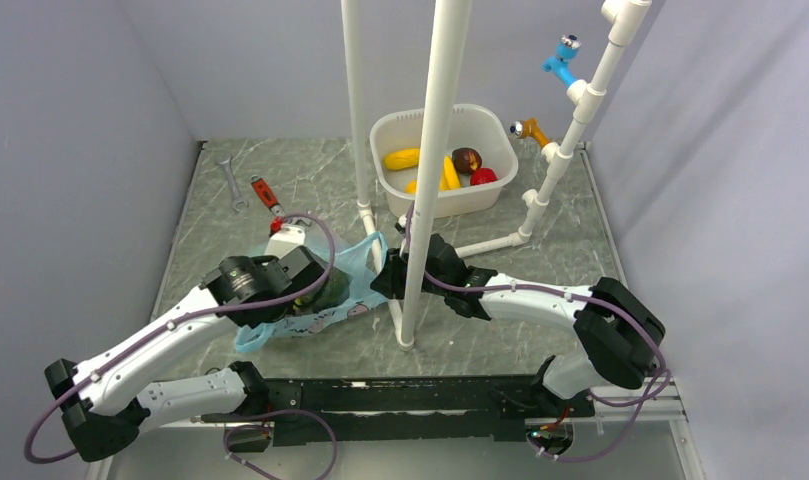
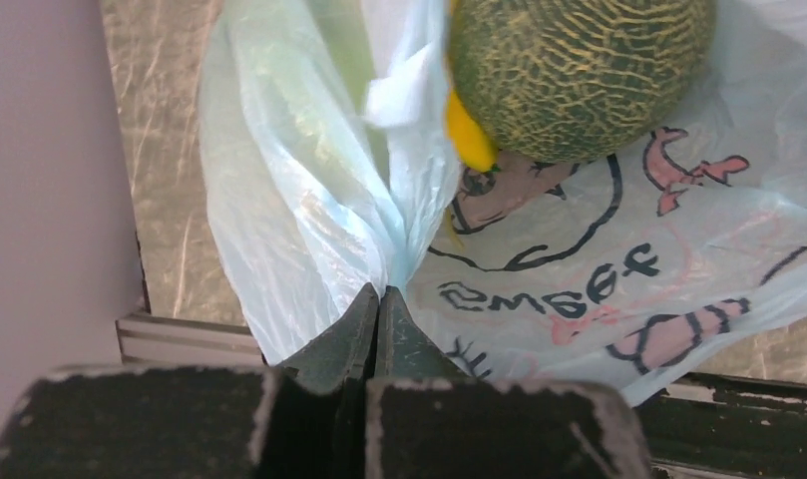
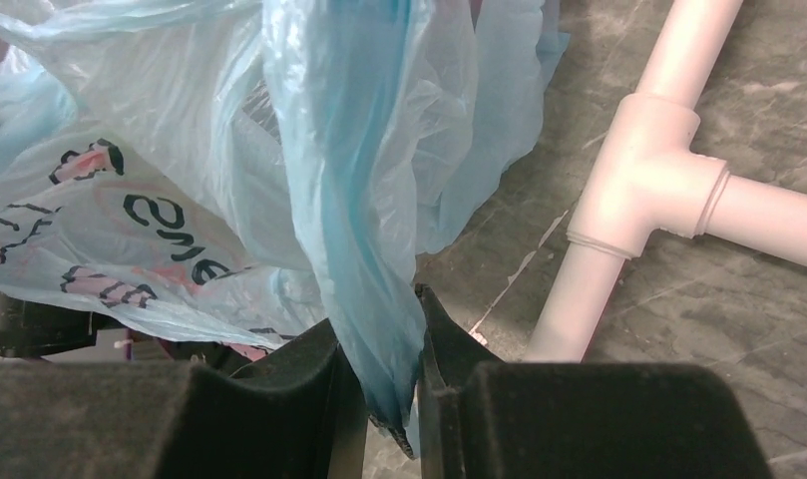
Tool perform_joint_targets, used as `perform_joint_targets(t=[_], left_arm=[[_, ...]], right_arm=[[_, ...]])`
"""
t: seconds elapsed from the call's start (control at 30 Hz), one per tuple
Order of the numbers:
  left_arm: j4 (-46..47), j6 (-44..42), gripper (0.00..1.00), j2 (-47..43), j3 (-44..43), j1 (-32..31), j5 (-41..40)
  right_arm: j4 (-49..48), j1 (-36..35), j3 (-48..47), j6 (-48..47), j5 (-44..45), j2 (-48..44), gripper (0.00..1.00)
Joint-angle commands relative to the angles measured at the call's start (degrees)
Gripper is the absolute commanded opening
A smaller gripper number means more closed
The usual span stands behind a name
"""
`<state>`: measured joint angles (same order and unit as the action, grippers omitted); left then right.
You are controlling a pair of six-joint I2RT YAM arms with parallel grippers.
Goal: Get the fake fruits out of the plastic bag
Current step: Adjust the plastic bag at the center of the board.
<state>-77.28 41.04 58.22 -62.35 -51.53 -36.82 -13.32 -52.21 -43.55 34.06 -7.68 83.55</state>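
The light blue plastic bag (image 1: 352,268) lies crumpled between my two grippers. In the left wrist view its printed side (image 2: 599,269) is spread out, and a dark green netted melon (image 2: 579,70) rests against it with a yellow fruit (image 2: 469,138) tucked beside it. The melon (image 1: 330,291) also shows in the top view. My left gripper (image 2: 379,295) is shut on a fold of the bag's film. My right gripper (image 3: 391,339) is shut on a bunched blue strip of the bag (image 3: 359,200) and holds it up off the table.
A white tub (image 1: 500,130) at the back holds a yellow lemon (image 1: 401,158), a banana (image 1: 450,172) and red fruits (image 1: 483,176). White pipe posts (image 1: 425,180) and a floor tee (image 3: 658,170) stand close to my right gripper. A red-handled wrench (image 1: 265,192) lies at the back left.
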Motion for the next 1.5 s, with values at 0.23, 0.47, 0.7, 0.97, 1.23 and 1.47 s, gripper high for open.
perform_joint_targets(t=[0.23, 0.47, 0.7, 0.97, 1.23, 1.47], left_arm=[[8.8, 5.1, 0.0, -23.7, 0.8, 0.4, -12.2], [25.9, 10.6, 0.0, -45.2, 15.6, 0.4, -8.7], [27.8, 8.2, 0.0, -47.7, 20.6, 0.4, -0.2], [31.4, 2.7, 0.0, -46.2, 22.5, 0.5, 5.1], [33.3, 1.7, 0.0, -46.3, 24.6, 0.4, 7.0], [38.5, 0.3, 0.0, -44.9, 27.0, 0.5, 9.9]], right_arm=[[-6.4, 0.3, 4.3, 0.4, 3.0, -0.2, 0.22], [-5.1, 0.3, 4.4, -0.7, -0.1, 3.4, 0.32], [4.9, 0.9, -1.5, -3.4, -2.1, -4.4, 0.67], [10.6, 5.1, -6.4, -2.4, -5.0, -12.7, 0.81], [5.5, 5.2, -13.0, -7.5, -14.2, -11.1, 0.81], [2.6, 1.7, -20.3, -10.6, -26.4, -0.2, 0.79]])
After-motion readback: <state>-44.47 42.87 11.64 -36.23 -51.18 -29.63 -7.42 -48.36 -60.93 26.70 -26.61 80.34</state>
